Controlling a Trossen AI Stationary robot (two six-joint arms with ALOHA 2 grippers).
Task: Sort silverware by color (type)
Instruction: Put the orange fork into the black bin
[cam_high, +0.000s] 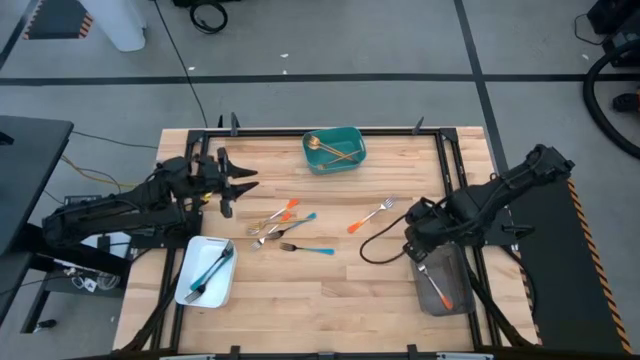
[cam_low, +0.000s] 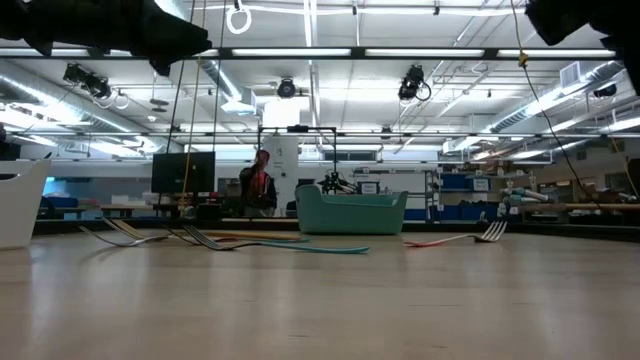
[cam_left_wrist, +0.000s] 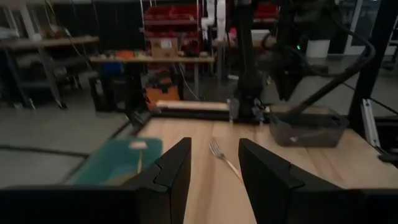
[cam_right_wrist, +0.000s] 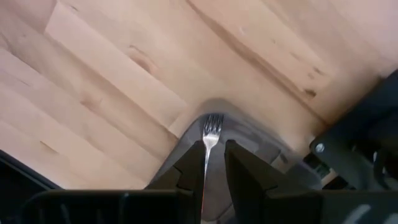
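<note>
I have the right gripper at the right of the high frame, over the grey tray, fingers partly open and empty above the orange-handled piece already there. The left gripper hovers upper left, fingers apart, empty. Loose silverware lies mid-table; gold pieces sit in the teal tray, blue ones in the white tray. No readable writing anywhere.
</note>
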